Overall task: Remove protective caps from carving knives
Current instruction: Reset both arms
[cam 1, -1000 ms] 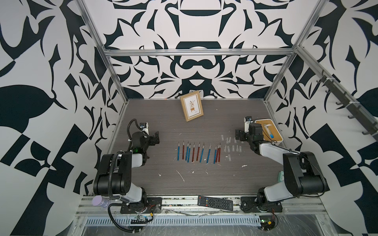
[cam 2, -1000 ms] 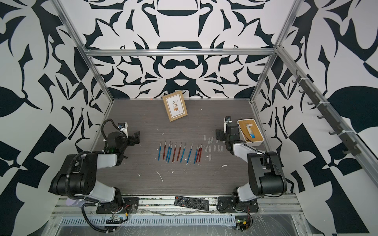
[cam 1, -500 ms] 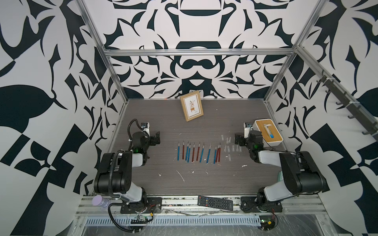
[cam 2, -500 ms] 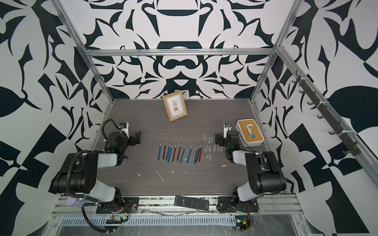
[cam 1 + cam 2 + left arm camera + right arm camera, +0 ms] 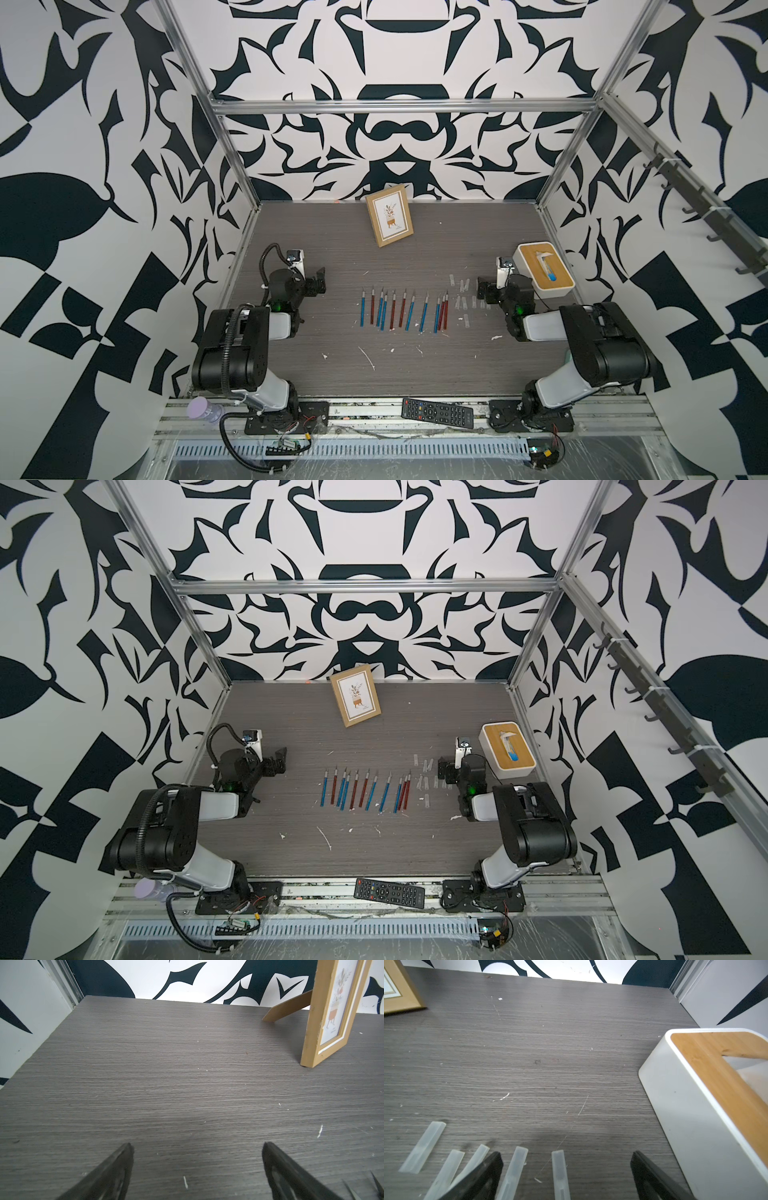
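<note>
Retreating cleanly means lifting right gripper (image 5: 566, 1154), wide open and empty like left gripper (image 5: 197, 1145), clear of protective caps (image 5: 559, 1172) lying 3 o'clock of carving knives (image 5: 410, 312).

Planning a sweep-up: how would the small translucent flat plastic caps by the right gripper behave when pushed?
The translucent plastic caps look thin and hollow, so probably very light, skidding easily. They lie flat on the grey wood-grain table, so rolling seems unlikely.

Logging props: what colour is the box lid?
Light wooden brown box lid, clearest in the right wrist view.
</note>
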Controlling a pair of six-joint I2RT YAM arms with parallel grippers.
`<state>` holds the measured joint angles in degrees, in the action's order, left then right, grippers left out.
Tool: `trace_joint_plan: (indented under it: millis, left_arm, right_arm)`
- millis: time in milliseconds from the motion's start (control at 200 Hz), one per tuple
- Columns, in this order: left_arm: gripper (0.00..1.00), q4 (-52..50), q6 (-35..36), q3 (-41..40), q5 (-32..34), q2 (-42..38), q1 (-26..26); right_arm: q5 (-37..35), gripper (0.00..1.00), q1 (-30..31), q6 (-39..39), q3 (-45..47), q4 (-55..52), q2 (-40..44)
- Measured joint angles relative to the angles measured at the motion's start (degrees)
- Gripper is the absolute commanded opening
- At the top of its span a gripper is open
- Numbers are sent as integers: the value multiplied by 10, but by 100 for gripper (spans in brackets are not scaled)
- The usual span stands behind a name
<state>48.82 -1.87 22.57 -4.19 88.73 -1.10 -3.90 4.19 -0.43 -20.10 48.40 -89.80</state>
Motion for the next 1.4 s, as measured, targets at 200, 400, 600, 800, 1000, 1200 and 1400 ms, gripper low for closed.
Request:
trace_joint_plan:
  millis: [200, 400, 600, 800, 1000, 1200, 1400]
  left_arm:
    - [100, 13, 0, -4, -1, 0, 0]
    - [100, 15, 0, -4, -1, 1, 0]
    - [100, 15, 0, -4, -1, 1, 1]
    - [100, 15, 7, -4, -22, 1, 2]
    - [100, 15, 13, -4, -38, 1, 2]
    - [100, 15, 15, -4, -42, 3, 2]
    - [100, 15, 15, -4, -42, 4, 2]
  right_arm:
    - [0, 99, 0, 0, 0, 12, 0]
    - [0, 99, 0, 0, 0, 12, 0]
    - [0, 99, 0, 0, 0, 12, 0]
    - [0, 99, 0, 0, 0, 12, 0]
    - [0, 99, 0, 0, 0, 12, 0]
    - [0, 99, 0, 0, 0, 12, 0]
    - [0, 99, 0, 0, 0, 12, 0]
